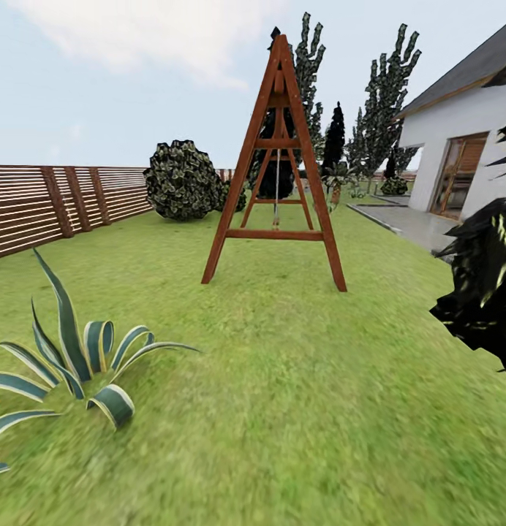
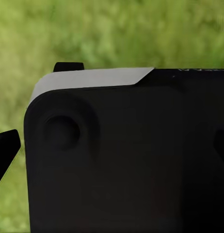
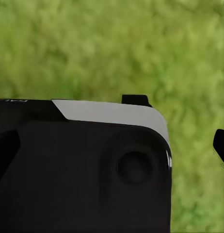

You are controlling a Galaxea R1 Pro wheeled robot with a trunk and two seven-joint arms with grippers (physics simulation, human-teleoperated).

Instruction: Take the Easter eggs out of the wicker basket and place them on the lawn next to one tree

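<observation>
The Easter eggs and the wicker basket are out of view. The lawn (image 1: 282,394) spreads bright green ahead of me in the head view. A dark, blocky leaf clump (image 1: 487,285) flecked yellow-green juts in at the right edge; its trunk is hidden. In the left wrist view my left gripper (image 2: 112,148) hangs over blurred grass beside a black body part of the robot (image 2: 126,160), its fingers wide apart at the frame's sides with nothing held. The right wrist view shows my right gripper (image 3: 112,145) the same way, open over grass.
A tall wooden A-frame swing (image 1: 277,175) stands mid-lawn ahead. A striped spiky plant (image 1: 70,365) sits near left. A slatted fence (image 1: 55,204) runs along the left, with a round bush (image 1: 181,180) and dark conifers (image 1: 384,102) behind. A white house (image 1: 465,139) and patio (image 1: 414,223) lie right.
</observation>
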